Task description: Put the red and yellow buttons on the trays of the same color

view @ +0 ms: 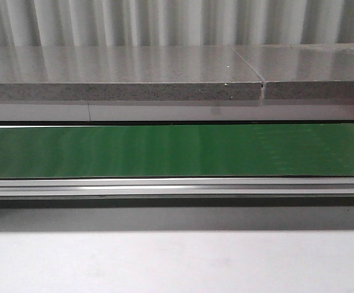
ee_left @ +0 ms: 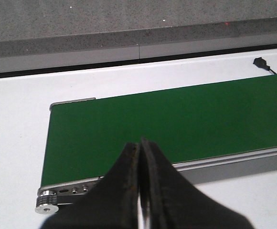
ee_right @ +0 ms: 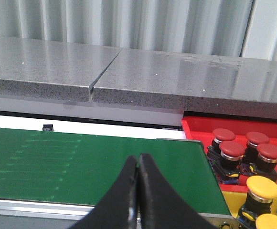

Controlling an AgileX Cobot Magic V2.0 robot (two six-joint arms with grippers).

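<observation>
Green conveyor belt (view: pixel 177 149) crosses your table (view: pixel 177 262); both claws, left (ee_left: pixel 141 143) and right (ee_right: pixel 138 157), sit pressed together, red buttons (ee_right: pixel 246 145) at right's 3 o'clock.

My white table (view: pixel 177 262) carries a green conveyor belt (view: pixel 177 149) that spans the front view from 9 to 3 o'clock. At its 3 o'clock end sit a red tray (ee_right: pixel 272 128) and a yellow tray (ee_right: pixel 234 198), each holding buttons.

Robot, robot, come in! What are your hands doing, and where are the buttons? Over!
Left gripper shut, empty. Right gripper shut, empty. Red buttons in red tray, yellow buttons beside them. Green belt bare.
</observation>
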